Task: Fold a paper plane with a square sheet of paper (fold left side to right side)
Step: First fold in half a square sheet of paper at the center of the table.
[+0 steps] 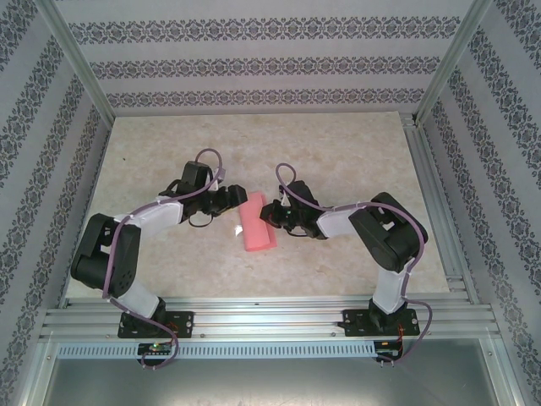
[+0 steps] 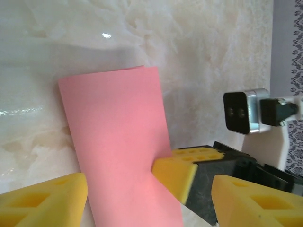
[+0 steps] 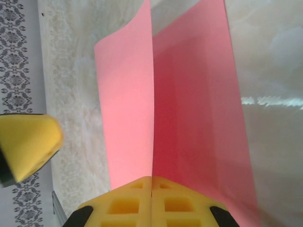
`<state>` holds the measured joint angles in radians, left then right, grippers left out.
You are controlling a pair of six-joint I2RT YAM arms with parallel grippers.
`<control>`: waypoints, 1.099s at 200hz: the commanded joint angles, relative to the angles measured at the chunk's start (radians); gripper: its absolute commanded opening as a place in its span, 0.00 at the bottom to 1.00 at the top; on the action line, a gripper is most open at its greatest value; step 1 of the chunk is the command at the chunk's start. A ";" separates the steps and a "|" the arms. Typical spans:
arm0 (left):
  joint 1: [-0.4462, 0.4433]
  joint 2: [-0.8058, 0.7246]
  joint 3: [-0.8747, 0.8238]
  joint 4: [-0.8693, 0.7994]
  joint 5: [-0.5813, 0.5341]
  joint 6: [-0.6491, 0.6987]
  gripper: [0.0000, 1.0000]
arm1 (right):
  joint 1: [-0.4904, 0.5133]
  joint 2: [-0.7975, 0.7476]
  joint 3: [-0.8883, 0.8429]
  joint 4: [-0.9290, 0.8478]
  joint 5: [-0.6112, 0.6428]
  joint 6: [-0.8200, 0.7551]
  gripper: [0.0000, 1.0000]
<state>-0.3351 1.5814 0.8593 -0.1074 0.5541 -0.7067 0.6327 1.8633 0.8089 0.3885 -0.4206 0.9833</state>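
From the left wrist, the square sheet of paper [image 2: 116, 137] runs off the bottom edge, so its near end is just cut. The left gripper [image 2: 150, 189] has both fingers [image 2: 45, 201] chopped there too, one on either side of the sheet. The right gripper [image 2: 173, 172], at the sheet's right edge, is half buried behind one of those fingers. From the right wrist, the sheet's far end runs off the top and the raised flap covers part of the layer under it. The flap's edge disappears between pressed-together pads [image 3: 128, 205], so how much is pinched, no idea. Overhead, the fingertips beside the sheet are too small to make out.
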 commanded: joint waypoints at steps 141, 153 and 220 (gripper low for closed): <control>-0.090 0.137 -0.001 0.004 -0.062 -0.047 0.65 | -0.027 0.003 -0.028 0.027 0.026 -0.008 0.00; -0.091 0.163 0.022 0.018 -0.041 -0.040 0.64 | -0.025 -0.010 -0.050 0.047 0.043 0.020 0.00; -0.093 0.271 0.124 0.037 0.012 -0.021 0.48 | -0.019 -0.044 -0.098 0.074 0.078 0.062 0.00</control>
<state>-0.4149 1.8027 0.9291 -0.1467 0.5442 -0.7452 0.6189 1.8500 0.7288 0.4210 -0.3801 1.0222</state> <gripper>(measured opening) 0.513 0.042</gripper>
